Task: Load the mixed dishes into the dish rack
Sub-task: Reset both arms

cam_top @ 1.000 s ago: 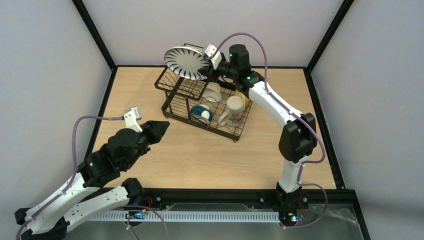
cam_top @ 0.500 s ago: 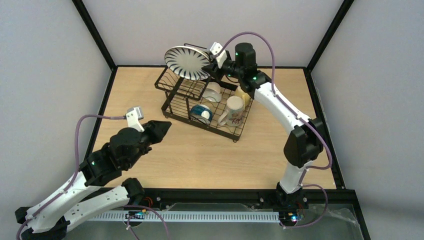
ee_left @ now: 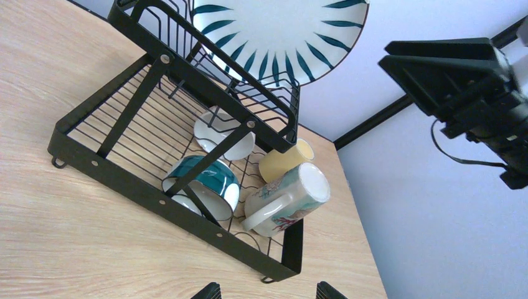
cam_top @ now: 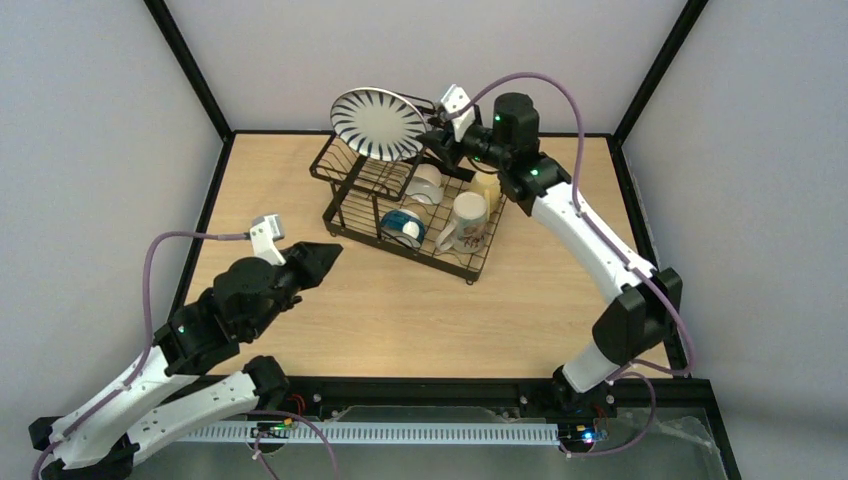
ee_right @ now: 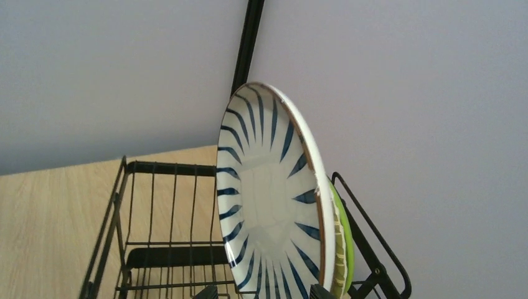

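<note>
The plate is white with dark blue stripes. The rack is black. There is a blue bowl, a white bowl, a yellow mug, a cream mug.

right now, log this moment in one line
striped plate on edge in dish rack top tier | right gripper open, beside plate | left gripper open, empty

Place: a robot test cell in a lab, not a home kitchen.
Walls: plain pale panels stood left, far and right, joined by black frame posts.
Surface: a bare light-wood table.
Fixtures: the left arm and right arm were bolted to a black rail at the near edge, by a white slotted cable duct.
Household item: one loaded dish rack.
</note>
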{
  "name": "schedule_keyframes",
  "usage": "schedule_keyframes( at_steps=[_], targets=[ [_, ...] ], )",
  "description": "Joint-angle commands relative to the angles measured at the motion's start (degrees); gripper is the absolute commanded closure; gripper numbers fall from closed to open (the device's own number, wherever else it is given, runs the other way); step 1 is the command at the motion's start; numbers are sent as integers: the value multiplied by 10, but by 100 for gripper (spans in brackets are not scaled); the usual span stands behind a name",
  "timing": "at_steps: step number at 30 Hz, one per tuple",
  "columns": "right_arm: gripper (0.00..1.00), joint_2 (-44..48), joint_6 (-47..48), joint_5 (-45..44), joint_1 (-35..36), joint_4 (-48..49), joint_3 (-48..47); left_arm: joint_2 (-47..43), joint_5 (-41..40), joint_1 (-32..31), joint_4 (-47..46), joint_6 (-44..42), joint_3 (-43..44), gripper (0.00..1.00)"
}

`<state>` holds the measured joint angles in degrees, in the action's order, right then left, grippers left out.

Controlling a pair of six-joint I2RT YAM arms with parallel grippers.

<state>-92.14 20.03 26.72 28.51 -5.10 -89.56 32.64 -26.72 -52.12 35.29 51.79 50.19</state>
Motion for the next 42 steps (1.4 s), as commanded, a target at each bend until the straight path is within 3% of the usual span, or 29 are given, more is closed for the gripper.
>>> schedule_keyframes(
  at_steps=[1,10,17,22,26,27,29,32,34,42],
  targets=[
    [16,57,-57,-44,0,11,26,-5,4,-3,4,0,12,13],
    [13,140,-131,-169,0,-54,43,-5,9,-3,31,-15,61,13],
    [0,215,-184,-362,0,-110,126,-16,-21,-3,29,-41,47,7],
    [0,251,-184,-441,-6,-122,193,34,-105,-2,-12,-123,45,1],
    [0,241,-198,-455,-29,-139,200,140,-169,4,-34,-226,90,1],
    [0,238,-199,-459,-36,-137,203,171,-161,19,-34,-247,106,1],
    [0,228,-215,-451,-56,-138,206,233,-86,110,-31,-262,140,1],
    [0,215,-233,-440,-92,-138,211,288,74,269,-52,-231,149,1],
    [0,215,-246,-425,-116,-136,219,307,129,347,-73,-200,139,1],
    [0,211,-252,-428,-163,-108,255,381,40,381,-98,-251,176,1]
  ],
)
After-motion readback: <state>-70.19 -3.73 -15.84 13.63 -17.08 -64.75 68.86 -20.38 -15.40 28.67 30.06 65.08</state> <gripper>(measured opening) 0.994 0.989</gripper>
